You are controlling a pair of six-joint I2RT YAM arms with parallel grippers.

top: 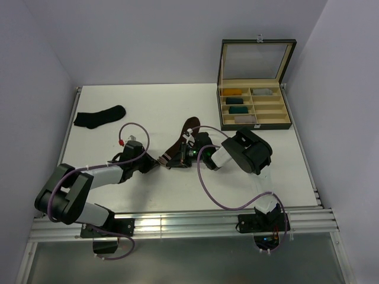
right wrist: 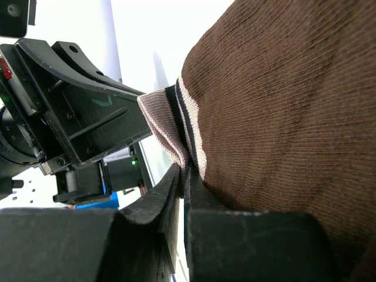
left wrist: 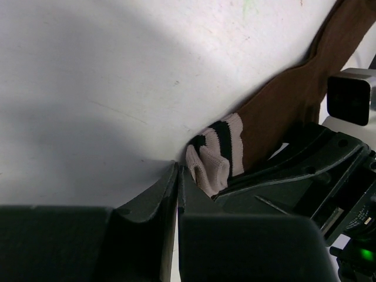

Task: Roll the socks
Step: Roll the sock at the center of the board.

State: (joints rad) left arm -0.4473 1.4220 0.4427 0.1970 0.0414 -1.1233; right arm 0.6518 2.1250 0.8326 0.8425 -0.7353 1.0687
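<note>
The dark brown sock [top: 178, 144] lies stretched on the white table, toe toward the back, its pale striped cuff [left wrist: 214, 155] toward the front. My right gripper [top: 185, 155] is shut on that cuff; in the right wrist view the cuff fabric [right wrist: 176, 126] runs in between the closed fingertips of the gripper [right wrist: 185, 169]. My left gripper [top: 158, 163] is shut, and its tips [left wrist: 177, 169] rest on the table just left of the cuff, with no fabric seen between them. The plain black sock [top: 98, 116] lies flat at the far left.
An open wooden box [top: 256, 126] stands at the back right, lid [top: 257, 59] upright, with mustard, teal and grey rolled bundles in its compartments. The right gripper's body [left wrist: 294, 176] sits close beside my left fingers. White walls enclose the table.
</note>
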